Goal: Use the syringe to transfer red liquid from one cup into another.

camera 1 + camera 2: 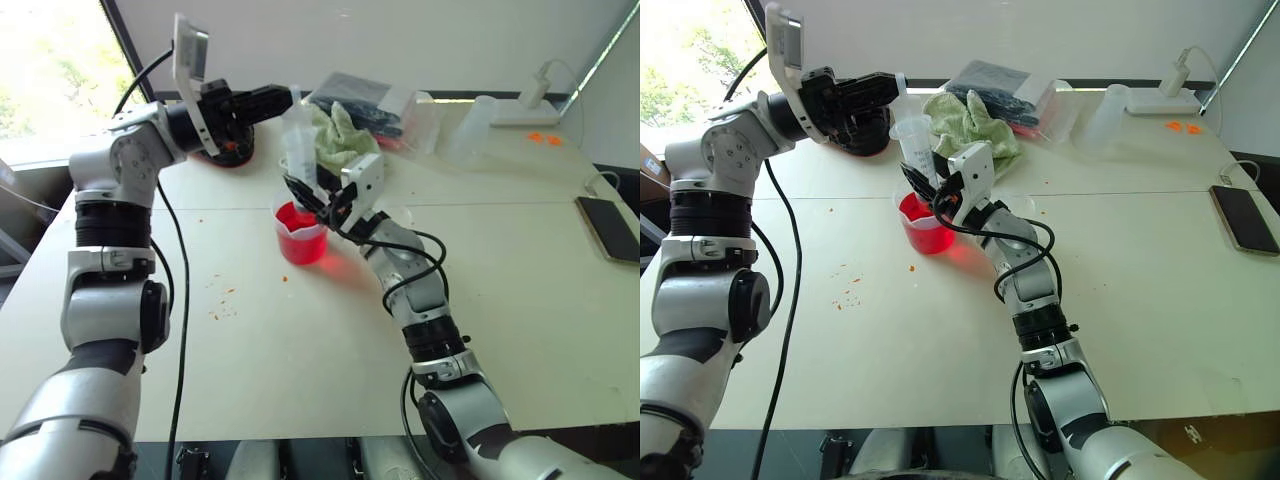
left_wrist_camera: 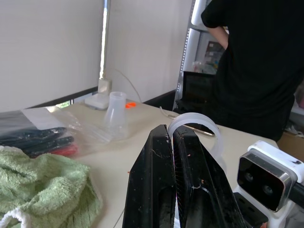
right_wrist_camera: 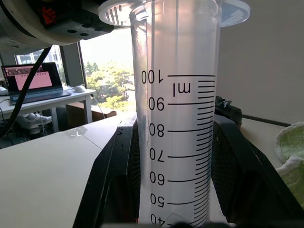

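The syringe [image 1: 299, 145] stands upright with its lower end inside the spouted cup [image 1: 302, 250], which holds red liquid [image 1: 297, 222]. My right gripper [image 1: 310, 197] is shut on the lower barrel; in the right wrist view its fingers [image 3: 111, 185] flank the printed markings. No red shows in the marked stretch of the barrel in that view. My left gripper [image 1: 290, 96] reaches in from the left above the syringe. It is shut at the plunger's white top ring [image 2: 194, 121]. The small plain cup [image 1: 1018, 206] sits just behind my right wrist.
A green towel [image 1: 342, 140] and a plastic bag of dark items [image 1: 372, 100] lie behind the cups. A frosted flask and a white charger [image 1: 530, 108] stand at the back right. A phone [image 1: 607, 228] lies at the right edge. A person [image 2: 256, 61] stands beyond the table.
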